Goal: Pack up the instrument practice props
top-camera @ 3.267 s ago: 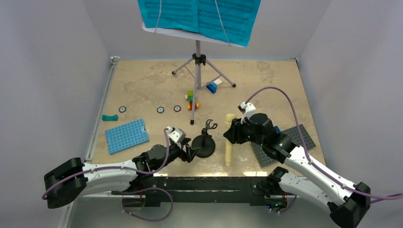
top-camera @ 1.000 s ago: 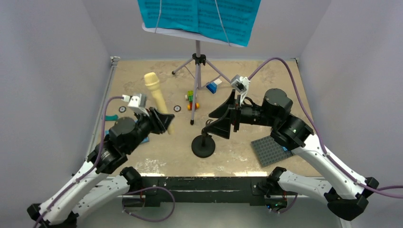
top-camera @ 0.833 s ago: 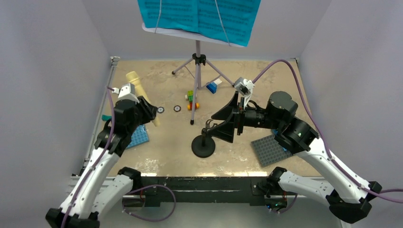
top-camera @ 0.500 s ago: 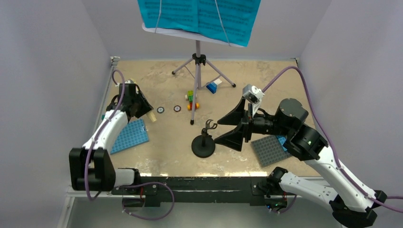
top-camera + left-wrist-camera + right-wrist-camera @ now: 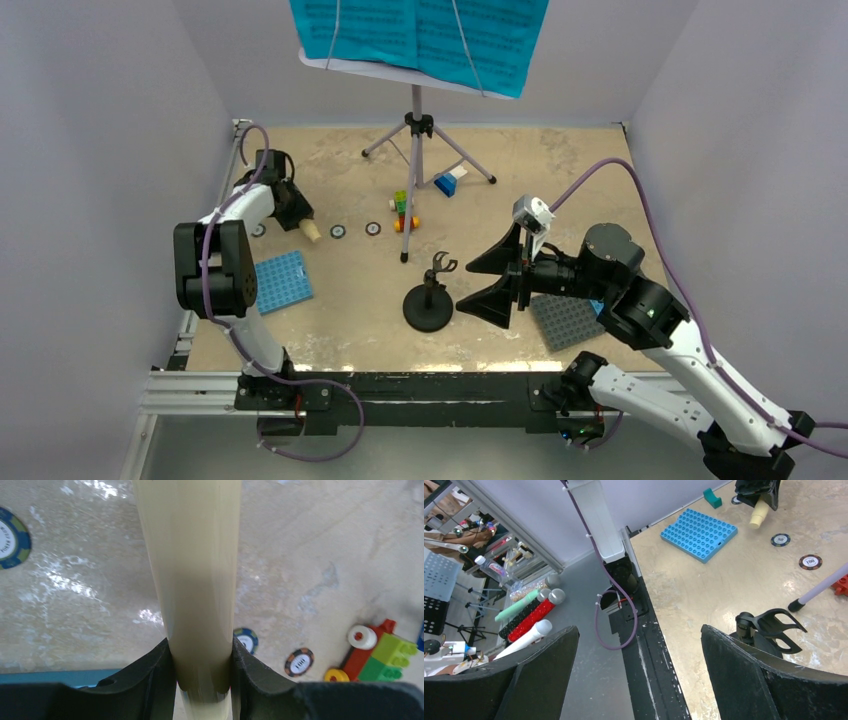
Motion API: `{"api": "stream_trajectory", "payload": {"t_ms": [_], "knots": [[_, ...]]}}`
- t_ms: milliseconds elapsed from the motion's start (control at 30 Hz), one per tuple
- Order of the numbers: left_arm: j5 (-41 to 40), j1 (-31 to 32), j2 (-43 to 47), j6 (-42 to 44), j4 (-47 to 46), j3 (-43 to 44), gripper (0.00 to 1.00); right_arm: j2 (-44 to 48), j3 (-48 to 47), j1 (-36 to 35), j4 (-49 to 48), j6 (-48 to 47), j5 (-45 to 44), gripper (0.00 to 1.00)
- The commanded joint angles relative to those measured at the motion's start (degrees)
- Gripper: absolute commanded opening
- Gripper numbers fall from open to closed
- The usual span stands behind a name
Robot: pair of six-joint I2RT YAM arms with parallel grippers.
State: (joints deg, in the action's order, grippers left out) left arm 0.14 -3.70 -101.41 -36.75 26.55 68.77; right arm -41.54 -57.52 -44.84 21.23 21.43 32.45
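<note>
Left tool (image 5: 200, 676) is closed firmly on the cream recorder (image 5: 192, 580), one finger (image 5: 152, 675) on each side of the shaft, with no gap showing. From overhead, that arm is stretched to the far-left part of the worktop (image 5: 560, 180), with the recorder low over the surface near a poker chip (image 5: 338, 231). I cannot tell whether its tip touches down. Right tool (image 5: 497, 285) is spread wide and holds nothing. It hovers just to the right of the black mic stand (image 5: 428, 300) without touching it. The stand is upright on its round base at centre front, with its clip empty. Further back, the music stand (image 5: 417, 150) is fully set up on its tripod, with the teal sheet music (image 5: 420, 30) spread across its desk. My read is that the job is at an early stage. The recorder is in hand but not stowed. The mic stand, music stand and pages are not yet dealt with. I can see no box or case on the worktop, so where things go is unclear to me. The blue baseplate (image 5: 278, 282), grey baseplate (image 5: 565, 320) and loose bricks (image 5: 403, 212) lie about and are not part of the job.
</note>
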Motion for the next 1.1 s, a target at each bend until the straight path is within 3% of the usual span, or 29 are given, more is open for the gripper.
{"api": "stream_trajectory", "payload": {"t_ms": [0,133,300,533,600,733,1067], "knots": [[-3.08,-0.55,-2.29,1.75,2.59,2.73,0.0,-0.01,-0.49,0.08,0.2,-1.6,-1.75,0.98],[-2.31,-0.65,-4.09,1.9,4.21,3.86,0.01,-0.8,-0.15,0.03,-0.97,-0.84,-1.32,0.98],[-2.98,-0.69,-6.77,1.59,7.99,6.43,0.17,-1.25,0.12,0.03,-1.57,-0.34,-1.51,0.98],[-4.1,-0.69,-10.49,0.19,13.23,8.63,0.3,-0.79,-0.35,0.05,-0.29,-0.86,-2.49,0.98],[-4.17,-0.7,-10.49,0.28,13.43,8.22,0.39,-0.17,-0.5,0.06,0.48,-1.26,-3.47,0.98],[-4.79,-0.68,-9.24,0.65,13.25,6.9,0.53,0.73,-0.45,0.06,1.7,-1.81,-4.76,0.99],[-3.07,-0.69,-0.38,1.05,12.65,4.22,0.72,1.58,-0.72,0.06,3.47,-2.88,-7.42,0.99]]}}
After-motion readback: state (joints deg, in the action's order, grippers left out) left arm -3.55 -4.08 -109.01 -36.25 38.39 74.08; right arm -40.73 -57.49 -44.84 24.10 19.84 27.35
